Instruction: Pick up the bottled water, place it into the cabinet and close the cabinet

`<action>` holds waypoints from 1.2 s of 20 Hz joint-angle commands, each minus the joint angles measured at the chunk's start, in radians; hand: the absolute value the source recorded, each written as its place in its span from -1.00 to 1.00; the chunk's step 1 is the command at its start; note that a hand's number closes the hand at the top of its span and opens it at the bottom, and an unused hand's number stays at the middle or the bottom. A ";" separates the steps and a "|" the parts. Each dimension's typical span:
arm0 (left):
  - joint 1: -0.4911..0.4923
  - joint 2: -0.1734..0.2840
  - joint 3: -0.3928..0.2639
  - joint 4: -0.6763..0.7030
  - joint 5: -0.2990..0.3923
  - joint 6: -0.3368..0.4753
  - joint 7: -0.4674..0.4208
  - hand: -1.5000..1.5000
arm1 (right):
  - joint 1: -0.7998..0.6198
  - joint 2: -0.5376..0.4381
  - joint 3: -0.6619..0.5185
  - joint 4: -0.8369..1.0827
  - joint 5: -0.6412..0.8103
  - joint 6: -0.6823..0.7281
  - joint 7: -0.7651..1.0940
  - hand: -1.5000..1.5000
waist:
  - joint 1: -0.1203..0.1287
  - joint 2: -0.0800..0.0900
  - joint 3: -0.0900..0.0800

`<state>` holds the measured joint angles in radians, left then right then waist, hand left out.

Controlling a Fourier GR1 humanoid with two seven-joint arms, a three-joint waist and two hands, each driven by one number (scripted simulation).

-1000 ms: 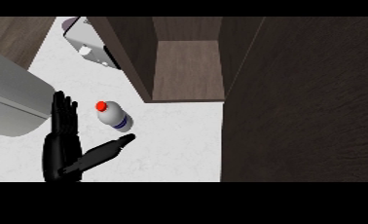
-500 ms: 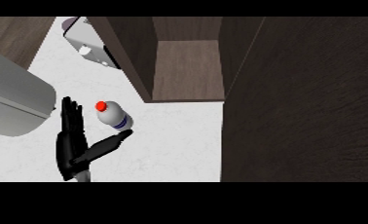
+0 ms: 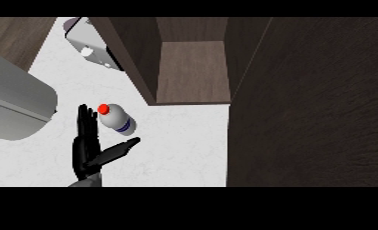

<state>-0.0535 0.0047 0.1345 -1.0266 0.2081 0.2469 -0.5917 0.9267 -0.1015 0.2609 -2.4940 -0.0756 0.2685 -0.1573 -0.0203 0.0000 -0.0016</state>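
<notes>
This is a kitchen. A white, faintly speckled stone-like surface (image 3: 184,139) fills the lower middle of the frame. A dark brown wooden cabinet (image 3: 193,69) stands open at top centre, its door (image 3: 303,104) filling the right side. A rounded grey metal appliance (image 3: 22,106) sits at the left edge, and a small white-and-grey device (image 3: 92,49) lies at upper left.

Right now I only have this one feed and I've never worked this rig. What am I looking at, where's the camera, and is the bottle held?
The camera sits at the robot's head, looking steeply down at a white counter. The black shape at lower left is one robot hand; which arm it belongs to I cannot tell. Its fingers are straight and the thumb is spread. The bottled water, red cap up, stands between fingers and thumb, not held. Above it is the open cabinet, its door swung out on the right. A grey appliance sits at the left edge.
</notes>
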 commanded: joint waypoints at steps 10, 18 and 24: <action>-0.209 -0.004 0.140 0.478 0.106 -0.178 -0.306 1.00 | 0.158 -0.035 -0.008 -0.143 -0.050 0.033 -0.039 -1.00 | -0.010 0.001 0.000; -0.308 0.034 0.188 0.628 0.171 -0.297 -0.383 1.00 | 0.088 -0.034 -0.012 -0.075 -0.039 0.039 -0.048 -1.00 | -0.002 0.004 -0.001; -0.276 0.017 0.085 0.584 0.105 -0.375 -0.328 1.00 | 0.094 -0.025 -0.007 -0.101 -0.037 0.013 -0.010 -1.00 | 0.010 -0.001 0.001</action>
<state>-0.3323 0.0252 0.2715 -0.4362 0.3417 -0.0514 -0.9560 1.0079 -0.1213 0.2524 -2.4902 -0.0654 0.2913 -0.2304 -0.0156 -0.0032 0.0085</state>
